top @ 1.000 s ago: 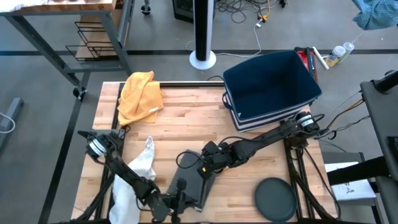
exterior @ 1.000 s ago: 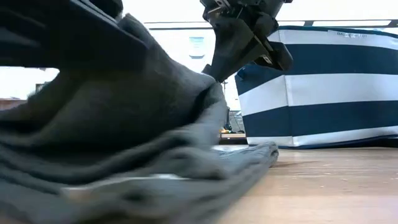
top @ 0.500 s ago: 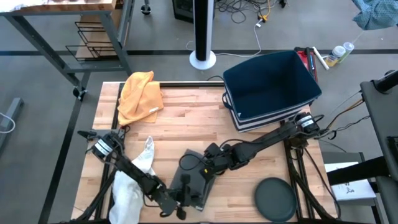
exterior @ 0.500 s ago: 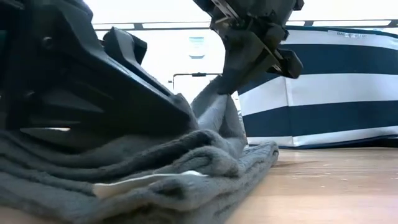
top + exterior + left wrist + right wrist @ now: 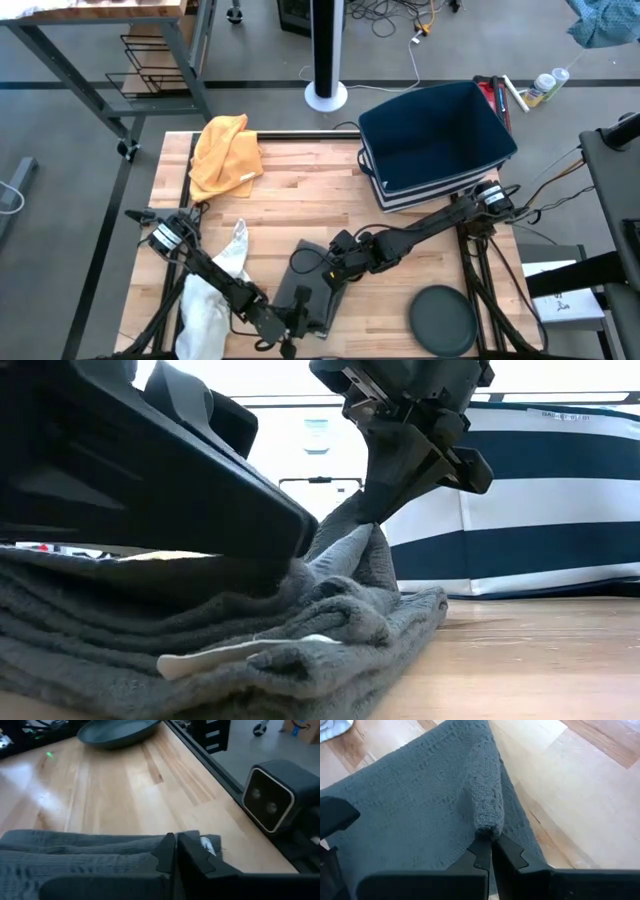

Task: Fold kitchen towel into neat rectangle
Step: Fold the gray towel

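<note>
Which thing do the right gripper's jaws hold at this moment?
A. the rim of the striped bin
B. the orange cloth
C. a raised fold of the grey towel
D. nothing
C: in the right wrist view, the right gripper has its jaws shut on a pinched ridge of the grey towel, lifted off the table.

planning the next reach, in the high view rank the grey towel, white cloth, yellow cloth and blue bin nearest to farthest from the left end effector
1. Grey towel: right at the left end effector, near the table's front edge.
2. White cloth: just to its left, front left of the table.
3. Yellow cloth: far left corner.
4. Blue bin: far right corner, farthest.
</note>
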Available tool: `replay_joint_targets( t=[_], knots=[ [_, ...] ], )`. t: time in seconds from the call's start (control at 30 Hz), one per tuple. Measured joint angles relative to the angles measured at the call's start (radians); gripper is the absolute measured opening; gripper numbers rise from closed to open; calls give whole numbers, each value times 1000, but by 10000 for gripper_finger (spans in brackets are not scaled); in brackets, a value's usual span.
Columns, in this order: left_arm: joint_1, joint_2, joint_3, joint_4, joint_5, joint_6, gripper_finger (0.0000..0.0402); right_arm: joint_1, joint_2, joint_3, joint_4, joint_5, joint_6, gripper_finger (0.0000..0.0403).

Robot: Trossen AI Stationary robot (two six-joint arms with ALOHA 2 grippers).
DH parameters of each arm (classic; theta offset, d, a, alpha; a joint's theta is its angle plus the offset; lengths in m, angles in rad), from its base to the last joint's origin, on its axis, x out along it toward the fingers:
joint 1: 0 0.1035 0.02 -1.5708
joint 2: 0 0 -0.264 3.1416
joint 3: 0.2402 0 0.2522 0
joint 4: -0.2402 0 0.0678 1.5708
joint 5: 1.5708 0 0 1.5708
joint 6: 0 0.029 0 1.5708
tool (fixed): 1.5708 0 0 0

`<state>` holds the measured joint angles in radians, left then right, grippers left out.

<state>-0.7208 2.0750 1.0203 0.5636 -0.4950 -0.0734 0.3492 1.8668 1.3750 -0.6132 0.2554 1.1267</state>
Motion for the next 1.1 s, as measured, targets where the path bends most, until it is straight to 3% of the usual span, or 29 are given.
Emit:
replay_joint_targets(
  t=[0.27,0.5,0.67,0.8,1.1],
  knots=[
    [-2,-44,0,-82,-19,5,10,0,0,0,0,0,-1,3],
    [-14,-95,-1,-170,-18,-22,61,0,0,0,-1,0,-1,3],
    [-13,-60,-1,-169,52,-46,107,0,0,-1,-1,0,-1,3],
    [-4,-33,-2,-149,4,-69,127,0,0,-8,0,-1,13,3],
    [11,-21,-2,-135,-19,-68,100,0,1,-78,-6,0,117,25]
  ],
)
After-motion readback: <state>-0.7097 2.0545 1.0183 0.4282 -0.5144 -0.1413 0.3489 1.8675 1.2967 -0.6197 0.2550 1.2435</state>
